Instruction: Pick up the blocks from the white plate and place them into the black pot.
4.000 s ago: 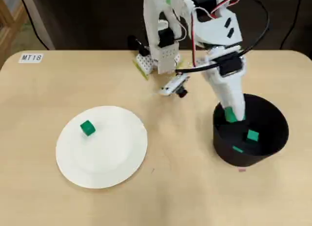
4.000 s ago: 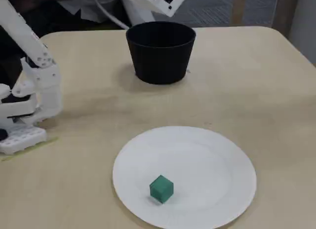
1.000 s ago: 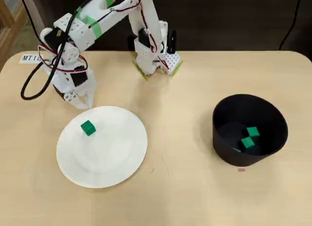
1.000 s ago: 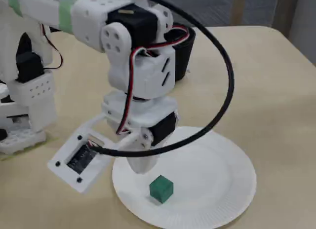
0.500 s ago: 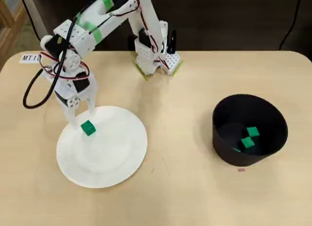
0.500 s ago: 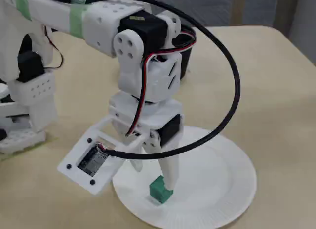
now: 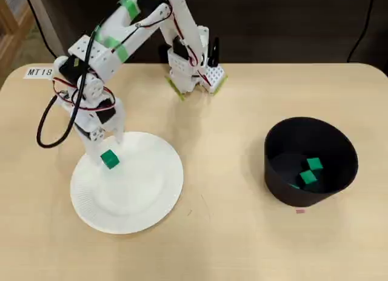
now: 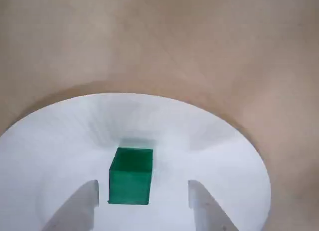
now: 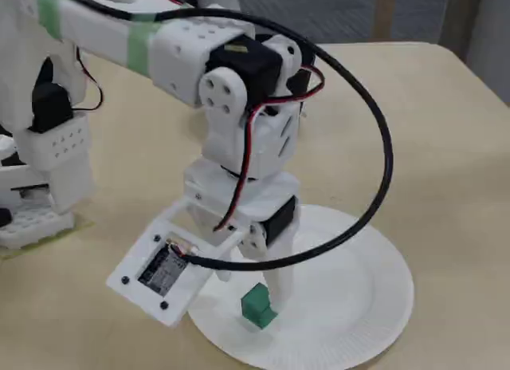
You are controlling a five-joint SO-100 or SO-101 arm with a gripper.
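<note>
One green block (image 7: pixel 110 159) lies on the white plate (image 7: pixel 139 196), near its upper left rim in the overhead view. My gripper (image 7: pixel 107 150) is lowered over it, open. In the wrist view the block (image 8: pixel 130 175) sits on the plate (image 8: pixel 219 156) between my two fingertips, closer to the left one, with small gaps on both sides; the gripper (image 8: pixel 143 191) holds nothing. The fixed view shows the block (image 9: pixel 257 304) under the gripper (image 9: pixel 261 294) on the plate (image 9: pixel 358 306). The black pot (image 7: pixel 339 154) stands at the right, with green blocks (image 7: pixel 311 171) inside.
The arm's base (image 7: pixel 195 72) is mounted at the table's far edge, with black and red cables (image 7: pixel 45 123) looping beside the wrist. A label reading MT18 (image 7: pixel 39 71) is stuck at the far left. Bare tabletop (image 7: pixel 224 172) lies between plate and pot.
</note>
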